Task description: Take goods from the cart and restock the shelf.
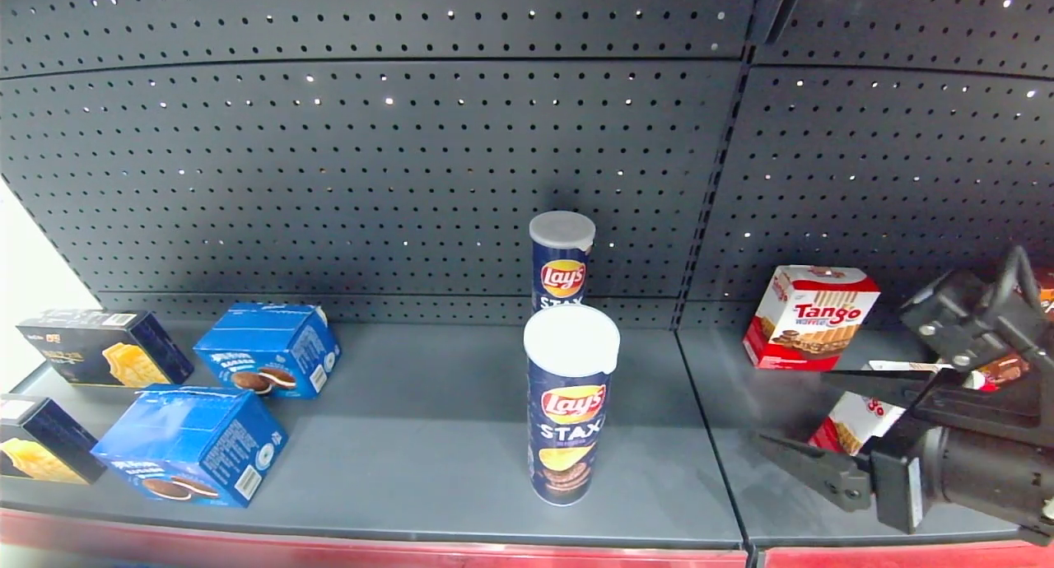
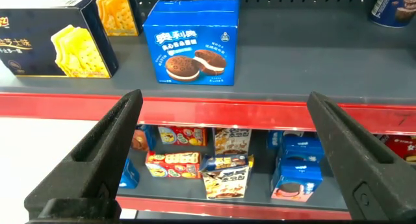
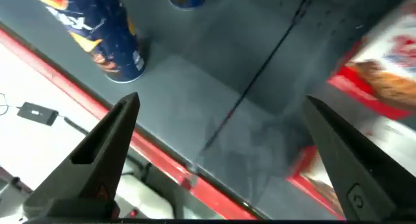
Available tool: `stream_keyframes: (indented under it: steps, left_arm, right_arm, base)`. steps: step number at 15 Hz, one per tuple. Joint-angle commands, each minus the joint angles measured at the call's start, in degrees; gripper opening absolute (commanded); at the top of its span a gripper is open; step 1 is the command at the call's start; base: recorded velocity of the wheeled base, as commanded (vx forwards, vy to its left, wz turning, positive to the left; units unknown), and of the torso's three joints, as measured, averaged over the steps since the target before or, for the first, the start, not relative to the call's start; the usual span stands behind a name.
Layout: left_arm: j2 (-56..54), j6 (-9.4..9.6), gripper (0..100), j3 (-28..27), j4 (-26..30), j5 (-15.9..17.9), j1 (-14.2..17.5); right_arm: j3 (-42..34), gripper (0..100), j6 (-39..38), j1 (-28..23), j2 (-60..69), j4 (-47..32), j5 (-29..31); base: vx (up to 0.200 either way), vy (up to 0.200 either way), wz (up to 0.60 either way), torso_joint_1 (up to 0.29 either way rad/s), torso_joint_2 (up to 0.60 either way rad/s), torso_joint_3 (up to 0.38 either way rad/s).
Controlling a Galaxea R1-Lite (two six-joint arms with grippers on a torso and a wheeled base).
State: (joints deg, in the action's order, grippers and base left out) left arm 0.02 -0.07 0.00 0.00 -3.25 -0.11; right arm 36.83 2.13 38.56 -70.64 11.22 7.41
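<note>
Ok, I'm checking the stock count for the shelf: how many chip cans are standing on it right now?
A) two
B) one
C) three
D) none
A: a front can and a back can right behind it stand upright on the shelf.

Two chip cans [image 1: 571,420] [image 1: 561,263] at centre frame. At left, two blue cookie boxes [image 1: 268,350] [image 1: 193,444] and two dark cracker boxes [image 1: 103,347] [image 1: 41,440]. At right, two wafer boxes [image 1: 811,317] [image 1: 856,420] can be counted
</note>
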Motion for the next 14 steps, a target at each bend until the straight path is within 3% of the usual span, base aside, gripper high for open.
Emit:
stream_keyframes:
  steps: [1,8,14]
  left_arm:
    - [-0.02,-0.01,100,0.00,0.00,-0.08,0.02]
    - [-0.02,-0.01,100,0.00,0.00,0.00,0.02]
    - [-0.02,-0.01,100,0.00,0.00,0.00,0.02]
  right_arm:
    - [1.32,100,-1.08,0.99,-7.40,1.35,1.55]
    - [2.64,100,-3.72,3.10,-18.39,8.30,3.05]
    - [10.37,100,-6.26,2.75,-26.91,10.32,4.01]
  base:
    - [0.000,0.000,0.00,0.000,0.00,0.000]
    - [0.000,0.000,0.00,0.000,0.00,0.000]
    - [0.000,0.000,0.00,0.000,0.00,0.000]
